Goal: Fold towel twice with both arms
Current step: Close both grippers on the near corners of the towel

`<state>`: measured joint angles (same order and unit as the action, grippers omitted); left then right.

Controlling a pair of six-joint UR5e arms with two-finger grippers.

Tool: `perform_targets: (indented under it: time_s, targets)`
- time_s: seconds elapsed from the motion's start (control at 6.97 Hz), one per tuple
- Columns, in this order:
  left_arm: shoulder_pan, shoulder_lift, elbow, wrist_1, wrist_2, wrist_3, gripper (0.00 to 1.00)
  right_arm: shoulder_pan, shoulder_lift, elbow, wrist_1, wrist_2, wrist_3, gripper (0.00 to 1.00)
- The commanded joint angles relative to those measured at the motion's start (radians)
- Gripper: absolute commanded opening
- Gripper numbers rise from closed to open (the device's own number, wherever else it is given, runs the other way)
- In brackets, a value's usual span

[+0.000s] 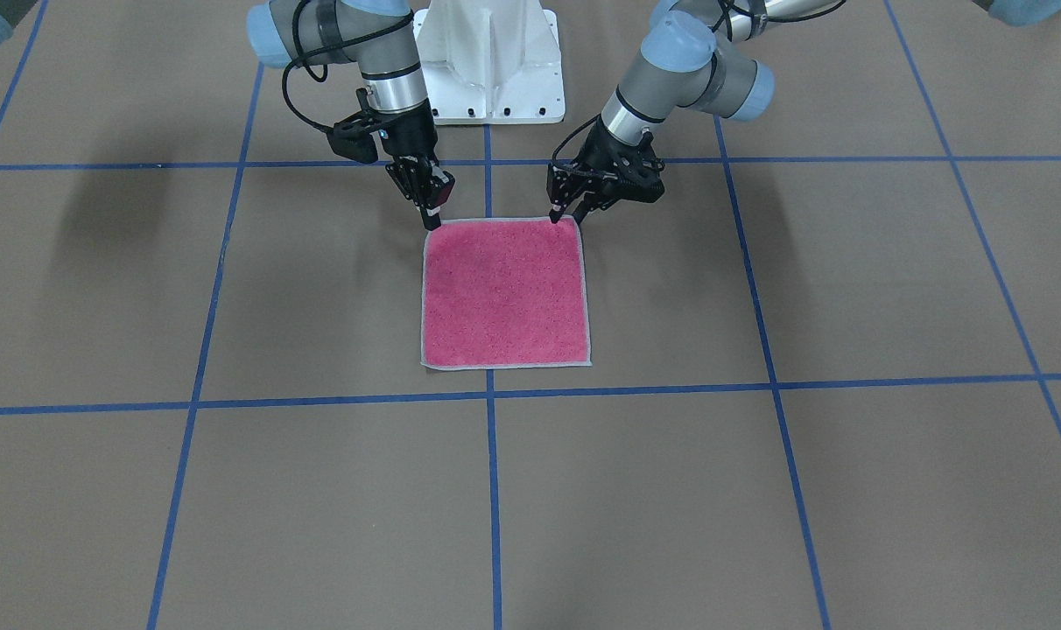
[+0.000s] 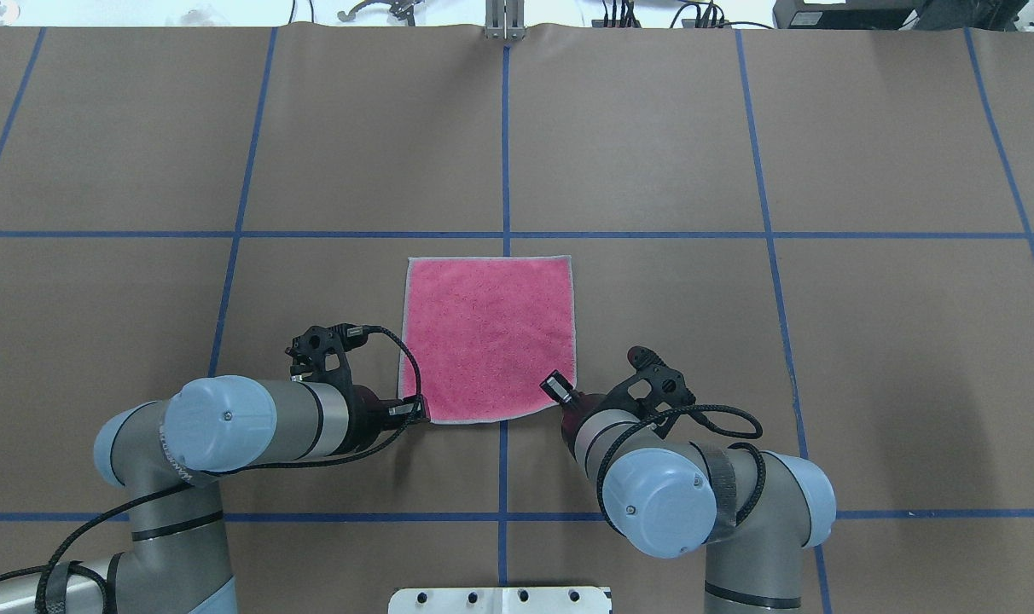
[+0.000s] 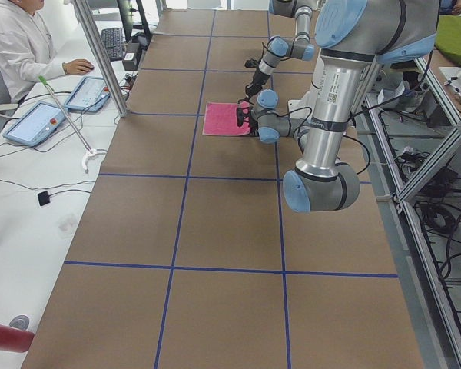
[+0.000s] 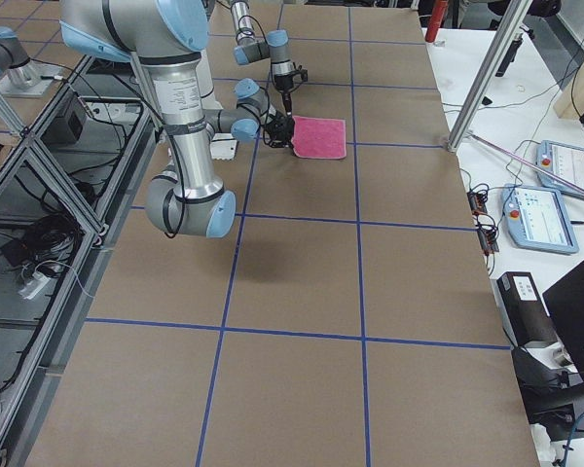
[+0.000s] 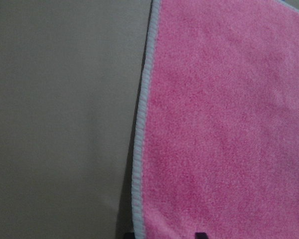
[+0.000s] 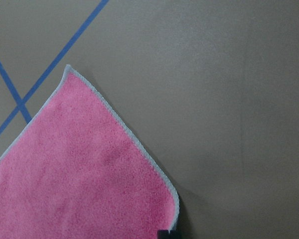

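The towel (image 1: 504, 293) lies flat, pink face up with light grey edging, in the middle of the brown table (image 2: 227, 128). Both arms reach its edge nearest the robot. My left gripper (image 1: 566, 216) is open at one near corner. In the left wrist view its two tips stand apart over the towel's (image 5: 224, 124) edge. My right gripper (image 1: 432, 220) is at the other near corner. The right wrist view shows its tips closed together on the towel's (image 6: 89, 174) corner, which casts a small shadow. Overhead, the left gripper (image 2: 421, 414) and right gripper (image 2: 558, 388) flank the towel (image 2: 489, 337).
Blue tape lines (image 2: 504, 170) grid the table. The white pedestal (image 1: 491, 61) stands behind the grippers. A person (image 3: 15, 46) sits at a side desk with tablets (image 3: 42, 119). Metal posts (image 4: 482, 78) rise at the table's far edge.
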<state>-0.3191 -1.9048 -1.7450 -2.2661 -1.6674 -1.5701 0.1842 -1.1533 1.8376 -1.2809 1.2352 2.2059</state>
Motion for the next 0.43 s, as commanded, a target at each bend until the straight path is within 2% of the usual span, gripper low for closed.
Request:
perform_targets:
  time_s: [0.0, 0.29]
  targets:
    - [0.0, 0.003, -0.005, -0.001, -0.002, 0.007, 0.41, 0.001, 0.0, 0.0, 0.0, 0.0, 0.0, 0.0]
    - [0.0, 0.007, -0.013, -0.003, -0.011, 0.008, 0.41, 0.003, 0.0, 0.0, 0.0, 0.0, 0.0, 0.0]
